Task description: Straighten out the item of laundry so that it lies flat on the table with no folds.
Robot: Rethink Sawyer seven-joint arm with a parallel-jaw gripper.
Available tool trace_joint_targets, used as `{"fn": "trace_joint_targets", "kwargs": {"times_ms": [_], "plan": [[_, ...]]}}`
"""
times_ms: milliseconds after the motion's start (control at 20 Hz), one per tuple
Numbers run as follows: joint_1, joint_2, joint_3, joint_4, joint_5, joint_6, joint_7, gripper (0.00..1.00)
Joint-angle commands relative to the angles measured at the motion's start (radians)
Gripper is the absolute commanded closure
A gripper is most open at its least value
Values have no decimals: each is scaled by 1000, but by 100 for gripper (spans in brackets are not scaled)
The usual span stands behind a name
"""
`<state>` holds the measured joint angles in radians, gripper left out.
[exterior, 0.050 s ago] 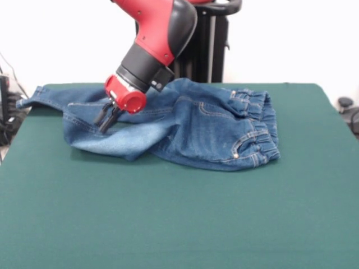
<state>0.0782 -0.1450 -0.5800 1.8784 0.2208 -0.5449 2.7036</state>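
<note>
green table, rumpled jeans folded over, gripper down on them

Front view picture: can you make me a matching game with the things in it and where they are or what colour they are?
Things:
1. jeans
2. table
3. gripper
4. elastic waistband

Descriptions:
A. dark green
B. at the picture's right end of the denim
C. blue, crumpled with folds
D. black tips pointing down onto the denim at picture left

Pairs: 1-C, 2-A, 3-D, 4-B

Looks like a robotics lab: green felt-topped bench before a bare white wall, black pedestal behind it, cables beside its edges.
</note>
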Motion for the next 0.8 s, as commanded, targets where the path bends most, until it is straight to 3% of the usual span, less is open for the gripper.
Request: {"fn": "trace_joint_targets", "kwargs": {"times_ms": [50, 600, 800], "plan": [[46, 30, 50, -47, 57, -81, 71, 0], [94, 139, 29, -64, 206, -162, 64, 0], [79, 165, 22, -72, 204, -183, 54, 0]]}}
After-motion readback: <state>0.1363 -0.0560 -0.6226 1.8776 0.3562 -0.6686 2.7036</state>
